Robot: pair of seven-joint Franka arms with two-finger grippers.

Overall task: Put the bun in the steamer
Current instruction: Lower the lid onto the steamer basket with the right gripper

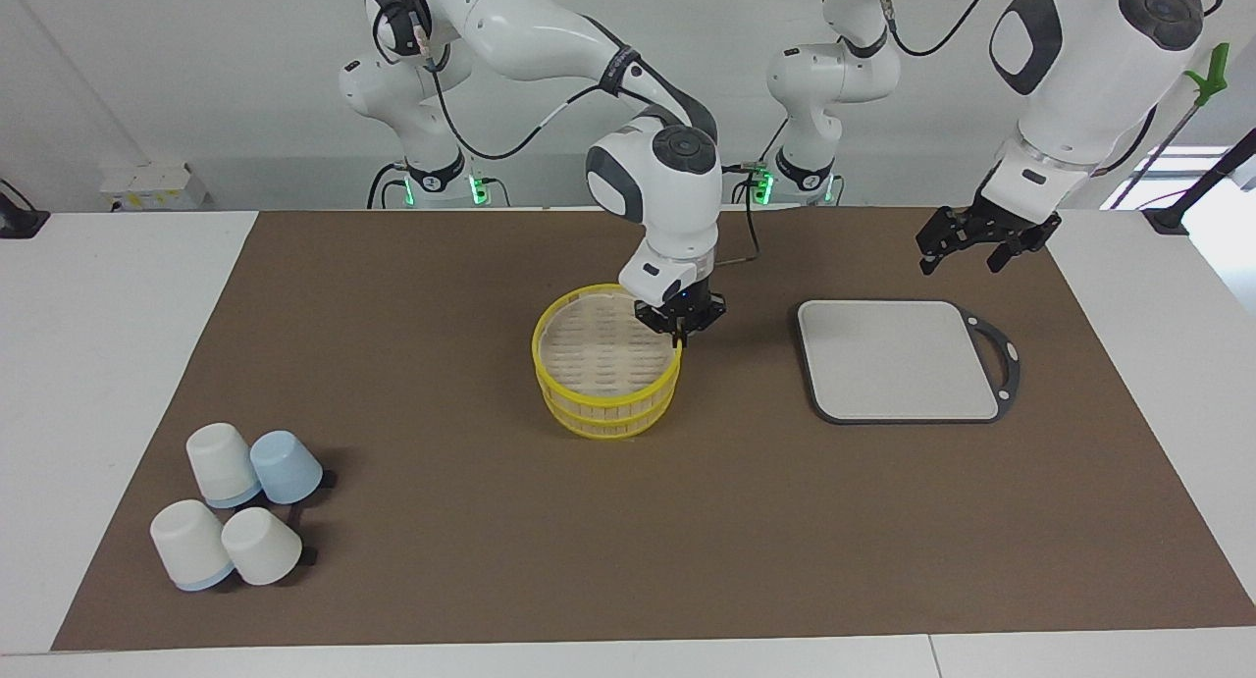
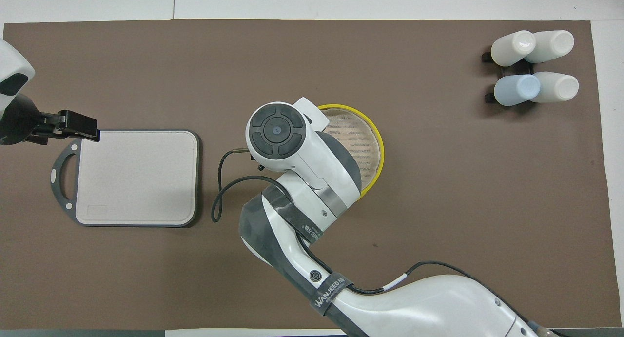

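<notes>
The steamer point(image 1: 606, 364) is a round, yellow-rimmed tan basket of two stacked tiers in the middle of the brown mat. Its slatted tan top shows inside the rim. It also shows in the overhead view point(image 2: 366, 147), half covered by the right arm. My right gripper point(image 1: 678, 337) points down at the steamer's rim on the side toward the left arm's end. In the overhead view the arm hides this gripper. My left gripper point(image 1: 962, 259) is open and empty, raised over the mat beside the grey board point(image 1: 898, 359). The bun is not in view.
The grey rectangular board point(image 2: 139, 177) with a dark handle lies bare toward the left arm's end. Several upturned white and pale blue cups point(image 1: 235, 506) lie together toward the right arm's end, farther from the robots; they also show in the overhead view point(image 2: 534, 66).
</notes>
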